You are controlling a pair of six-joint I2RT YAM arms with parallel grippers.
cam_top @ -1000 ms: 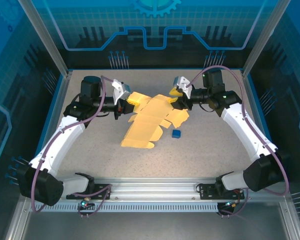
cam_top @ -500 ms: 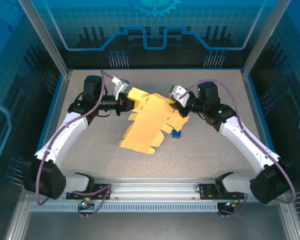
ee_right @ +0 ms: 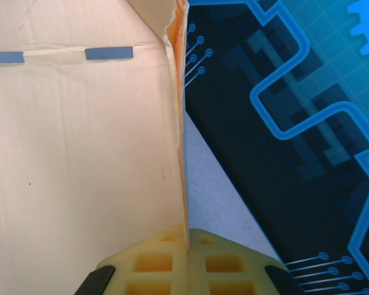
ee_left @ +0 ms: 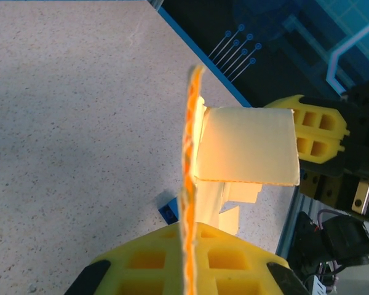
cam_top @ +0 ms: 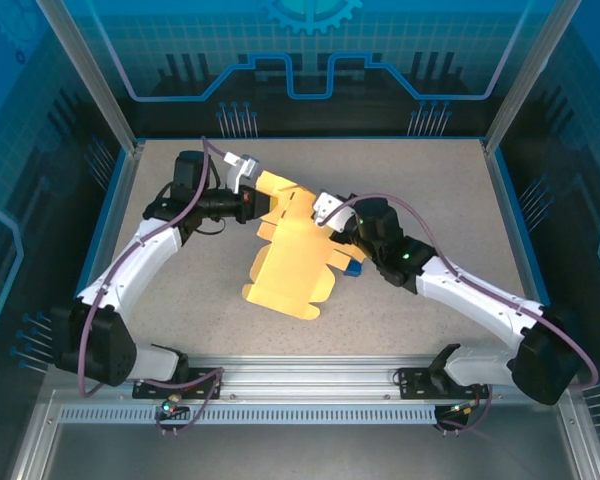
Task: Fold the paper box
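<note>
Mid-table [cam_top: 430,180], left gripper [cam_top: 252,205], right gripper [cam_top: 332,226] pinching paper box [cam_top: 285,268]

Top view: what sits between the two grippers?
The paper box: its yellow sheet spans the gap from the left gripper to the right gripper, each pinching an edge. The top external view shows it.

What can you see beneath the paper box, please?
A small blue cube shows at the paper box's right edge, partly covered; the speckled table lies below. Anything under the sheet's middle is hidden.
</note>
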